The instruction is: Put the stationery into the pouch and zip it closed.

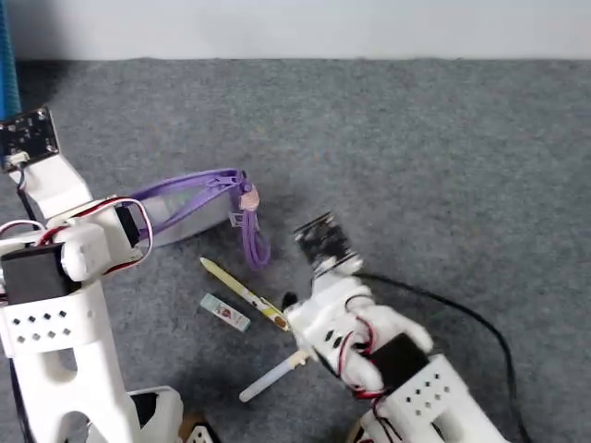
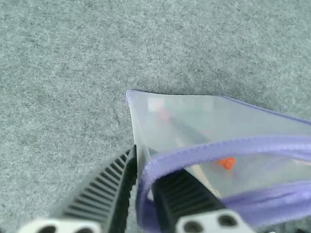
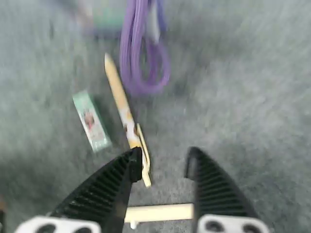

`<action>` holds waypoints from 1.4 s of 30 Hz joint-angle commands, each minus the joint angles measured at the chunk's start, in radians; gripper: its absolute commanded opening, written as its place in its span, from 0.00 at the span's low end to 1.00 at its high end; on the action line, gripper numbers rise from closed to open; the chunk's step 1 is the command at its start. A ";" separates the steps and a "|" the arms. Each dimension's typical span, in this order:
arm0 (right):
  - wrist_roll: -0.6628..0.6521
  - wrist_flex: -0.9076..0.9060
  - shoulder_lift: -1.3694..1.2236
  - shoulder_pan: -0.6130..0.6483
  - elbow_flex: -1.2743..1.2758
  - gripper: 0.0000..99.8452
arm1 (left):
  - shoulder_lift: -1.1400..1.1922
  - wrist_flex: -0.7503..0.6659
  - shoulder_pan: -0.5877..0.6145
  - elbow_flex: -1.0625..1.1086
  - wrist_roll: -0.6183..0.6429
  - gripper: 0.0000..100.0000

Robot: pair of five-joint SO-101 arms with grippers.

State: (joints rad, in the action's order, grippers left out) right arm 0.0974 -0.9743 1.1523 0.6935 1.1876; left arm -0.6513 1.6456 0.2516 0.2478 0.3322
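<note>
The pouch [image 1: 185,208], clear plastic with a purple zip rim, is being held up above the grey surface [image 1: 416,138], mouth gaping, and I am seeing something small and orange [image 2: 226,162] through its wall. My left tool [image 2: 143,160] is pinching the zip rim at the pouch's end, one finger inside the mouth and one outside. The purple strap [image 1: 254,235] is trailing from the zip end and looping towards the loose stationery.

My right tool [image 3: 163,158] is hanging with its jaws parted over the clip end of a cream pen [image 1: 242,293], holding nothing. A pale stick [image 1: 272,377] is lying crosswise beneath those jaws. A small green-and-white eraser [image 1: 224,312] is sitting just beside the pen, apart from it. Its wrapper is carrying a printed label with a red mark, and the pen barrel is showing a small print too, but I am finding neither one readable.
</note>
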 commanded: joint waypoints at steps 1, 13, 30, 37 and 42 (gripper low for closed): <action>-0.072 0.113 0.022 0.054 0.107 0.16 | 0.003 0.006 -0.005 -0.021 0.014 0.01; -0.104 0.193 -0.163 0.120 0.087 0.22 | 0.006 0.006 -0.006 -0.021 0.014 0.01; 0.364 -0.116 -0.572 -0.044 -0.252 0.23 | 0.006 0.008 -0.002 -0.021 0.012 0.01; 0.534 -0.371 -0.573 -0.041 -0.402 0.23 | 0.006 0.006 -0.005 -0.019 0.012 0.01; 0.555 -0.360 -0.613 -0.041 -0.384 0.23 | 0.006 0.008 -0.003 -0.018 0.012 0.01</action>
State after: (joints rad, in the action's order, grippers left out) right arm 0.6299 -1.3303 0.5738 0.6582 0.8454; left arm -0.6513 1.6456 0.2516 0.2478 0.3322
